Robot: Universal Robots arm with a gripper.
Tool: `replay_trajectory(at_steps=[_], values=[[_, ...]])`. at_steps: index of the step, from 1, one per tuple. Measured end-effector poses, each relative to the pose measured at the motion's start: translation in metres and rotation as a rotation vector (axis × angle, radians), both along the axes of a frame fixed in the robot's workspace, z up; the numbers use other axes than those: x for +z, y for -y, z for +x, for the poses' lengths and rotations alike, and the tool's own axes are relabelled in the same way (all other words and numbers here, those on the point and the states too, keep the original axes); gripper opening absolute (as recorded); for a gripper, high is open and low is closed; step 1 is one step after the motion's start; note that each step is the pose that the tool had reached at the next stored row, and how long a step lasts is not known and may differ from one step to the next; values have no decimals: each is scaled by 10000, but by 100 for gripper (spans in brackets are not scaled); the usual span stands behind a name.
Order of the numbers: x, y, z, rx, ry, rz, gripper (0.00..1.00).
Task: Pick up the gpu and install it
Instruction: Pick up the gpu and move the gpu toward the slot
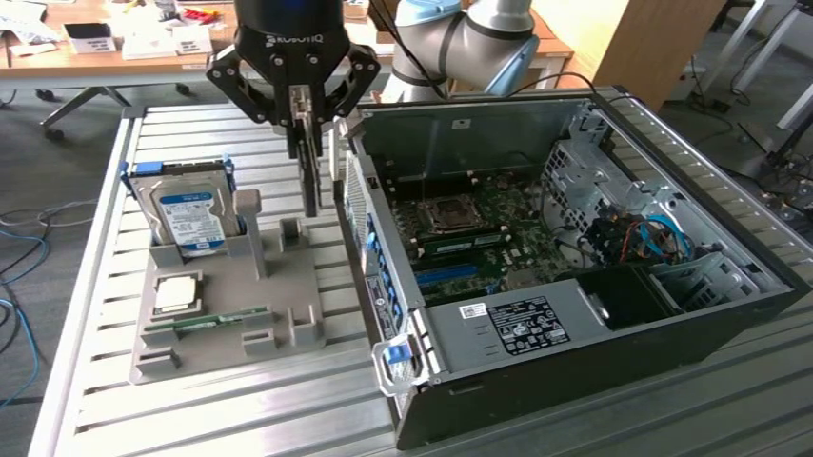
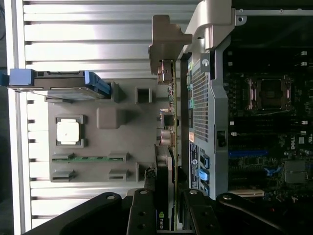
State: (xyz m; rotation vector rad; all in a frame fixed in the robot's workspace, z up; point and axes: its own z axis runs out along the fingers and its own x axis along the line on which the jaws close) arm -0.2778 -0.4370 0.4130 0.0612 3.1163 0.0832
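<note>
Exterior view: locate the end effector in the upper centre of the frame, pointing straight down from the arm. Note the jaws drawn in narrow, pinching the gpu by its upper edge. Observe the gpu hanging upright and edge-on, over the gap between the grey fixture and the open case. Cannot tell whether the gpu's lower end touches the fixture.

Find the fixture resting on the slatted desk, towards the exterior view's left. Identify on it:
- hard drive, standing upright in a slot at the fixture's upper end in the frame;
- CPU, lying flat in a recess just below the hard drive in the frame;
- memory stick, standing on its long edge just beside the CPU, nearer the lower edge of the frame.

Find the case lying on its side in the right half of the frame, side panel off, with the motherboard exposed.

Wrist view: see the gpu edge-on between the two dark fingers, running away from the camera. Note the gpu just beside the case's perforated wall, outside the case, with the fixture on its other side. Not yet seated in the motherboard.
</note>
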Motion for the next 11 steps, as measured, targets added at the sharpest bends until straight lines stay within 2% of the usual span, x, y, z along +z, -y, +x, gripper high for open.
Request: replay_trajectory(at_steps=[11], values=[[4, -9, 244, 0, 0, 0, 27]])
